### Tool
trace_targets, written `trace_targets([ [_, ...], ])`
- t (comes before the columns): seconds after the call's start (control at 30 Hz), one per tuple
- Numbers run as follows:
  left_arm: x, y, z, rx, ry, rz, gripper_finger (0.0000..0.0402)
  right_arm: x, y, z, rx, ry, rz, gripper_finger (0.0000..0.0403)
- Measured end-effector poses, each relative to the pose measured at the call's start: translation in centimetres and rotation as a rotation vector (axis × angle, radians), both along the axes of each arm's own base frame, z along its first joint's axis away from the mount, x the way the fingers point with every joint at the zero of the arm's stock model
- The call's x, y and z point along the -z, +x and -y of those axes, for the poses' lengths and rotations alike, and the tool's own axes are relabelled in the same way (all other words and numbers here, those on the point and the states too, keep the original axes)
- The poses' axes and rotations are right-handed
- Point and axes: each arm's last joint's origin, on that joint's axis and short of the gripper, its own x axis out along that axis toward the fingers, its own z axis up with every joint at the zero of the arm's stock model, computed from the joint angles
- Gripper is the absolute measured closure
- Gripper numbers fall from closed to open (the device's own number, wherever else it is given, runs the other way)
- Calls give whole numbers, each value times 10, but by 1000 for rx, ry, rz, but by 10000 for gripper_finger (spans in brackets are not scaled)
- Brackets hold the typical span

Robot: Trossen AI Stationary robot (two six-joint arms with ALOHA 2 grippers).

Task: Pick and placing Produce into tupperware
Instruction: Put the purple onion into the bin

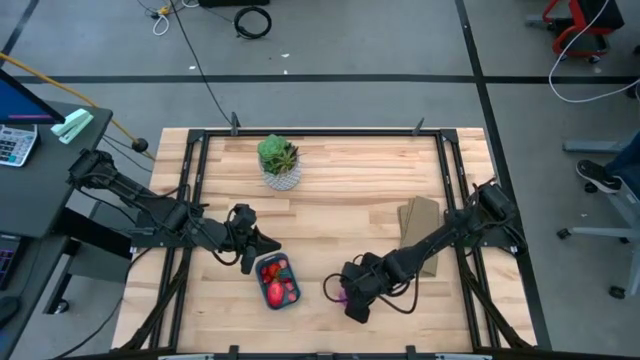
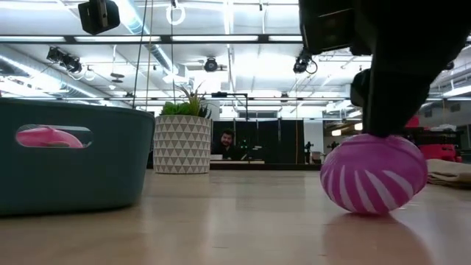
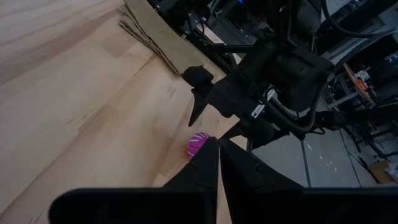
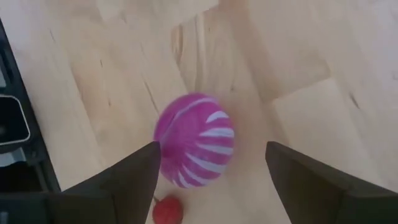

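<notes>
While right jaws (image 4: 211, 168) gape over purple ball (image 4: 195, 140), tupperware (image 1: 293, 277) holds red produce (image 1: 275, 293); left clenched

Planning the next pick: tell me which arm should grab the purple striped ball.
Right. The right gripper is open and straddles the purple ball on the table. The left gripper is shut beside the tupperware, farther away.
</notes>
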Motion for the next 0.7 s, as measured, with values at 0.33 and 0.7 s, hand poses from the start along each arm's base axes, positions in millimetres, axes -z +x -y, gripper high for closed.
trace_targets([
  [0.33, 0, 0, 0, 0, 0, -1, 392, 12, 8, -4, -23, 8, 31, 95],
  [0.7, 1, 0, 0, -1, 5, -12, 382, 26, 4, -6, -1, 96, -98, 91],
])
